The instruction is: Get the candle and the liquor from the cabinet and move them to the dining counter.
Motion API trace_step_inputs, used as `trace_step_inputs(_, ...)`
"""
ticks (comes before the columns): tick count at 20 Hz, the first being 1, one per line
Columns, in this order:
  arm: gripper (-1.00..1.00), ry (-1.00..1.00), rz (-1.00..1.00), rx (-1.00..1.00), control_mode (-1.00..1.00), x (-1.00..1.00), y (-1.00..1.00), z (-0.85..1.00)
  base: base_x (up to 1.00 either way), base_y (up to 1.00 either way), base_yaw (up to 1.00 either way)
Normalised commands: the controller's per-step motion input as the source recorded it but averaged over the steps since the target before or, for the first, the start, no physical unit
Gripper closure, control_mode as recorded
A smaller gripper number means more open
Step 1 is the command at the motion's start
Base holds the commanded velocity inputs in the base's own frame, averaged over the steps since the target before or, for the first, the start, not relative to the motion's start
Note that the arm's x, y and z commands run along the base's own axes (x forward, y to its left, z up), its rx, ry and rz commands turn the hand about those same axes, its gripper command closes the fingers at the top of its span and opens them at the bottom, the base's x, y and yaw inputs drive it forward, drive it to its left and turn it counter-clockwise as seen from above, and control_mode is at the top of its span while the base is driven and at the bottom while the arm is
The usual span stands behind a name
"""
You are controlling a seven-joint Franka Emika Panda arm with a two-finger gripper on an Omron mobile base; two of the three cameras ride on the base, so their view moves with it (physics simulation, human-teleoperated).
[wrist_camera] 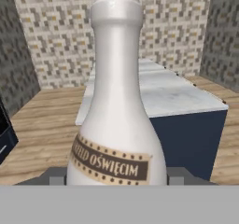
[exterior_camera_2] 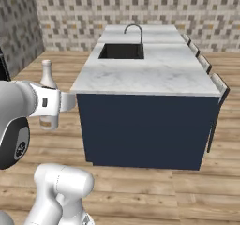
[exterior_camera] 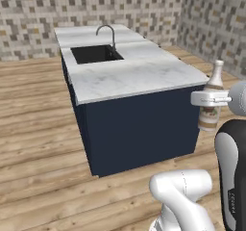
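I have the liquor point(wrist_camera: 116, 106) close before the hand camera: a bottle with a whitish, narrow neck and rounded cap, widening to a pale body. A label band runs round it, brown with a dotted pale border and pale capital lettering. In the left base view the liquor point(exterior_camera: 211, 100) stands upright in the air, off the right-hand end of the dining counter, and it touches neither the marble nor the floor. The lower body looks brownish there, the neck whitish. The jaws of the gripper point(exterior_camera: 211, 98) are closed on the liquor at mid-body, below the neck, and the bottle is carried clear of any support.

Going left to right in the right base view: the liquor point(exterior_camera_2: 47, 95) sits at the far left, held by the gripper point(exterior_camera_2: 50, 102), just beside the near left corner of the dining counter but apart from it. Next comes the dining counter itself, white marble with grey veins on a dark navy base. A black sink point(exterior_camera_2: 122, 51) is set toward its far end, with a curved faucet point(exterior_camera_2: 134, 32) behind. At the right edge stand the stools point(exterior_camera_2: 206, 64), in a row along the dining counter's side. The wooden floor point(exterior_camera_2: 140, 186) surrounds it; mosaic tiled walls point(exterior_camera_2: 117, 8) close the back.
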Motion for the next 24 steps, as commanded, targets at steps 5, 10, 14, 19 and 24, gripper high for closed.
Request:
trace_step_inputs(5, 1.00, 0.00, 0.00, 0.00, 1.00, 0.00, 0.00, 0.00, 0.51, -0.63, 0.00)
trace_step_inputs(10, 1.00, 0.00, 0.00, 0.00, 1.00, 0.00, 0.00, 0.00, 0.49, -0.64, 0.00)
trace_step_inputs(14, 1.00, 0.00, 0.00, 0.00, 1.00, 0.00, 0.00, 0.00, 0.49, -0.64, 0.00)
trace_step_inputs(19, 1.00, 0.00, 0.00, 0.00, 1.00, 0.00, 0.00, 0.00, 0.49, -0.64, 0.00)
trace_step_inputs(24, 1.00, 0.00, 0.00, 0.00, 1.00, 0.00, 0.00, 0.00, 0.48, -0.64, 0.00)
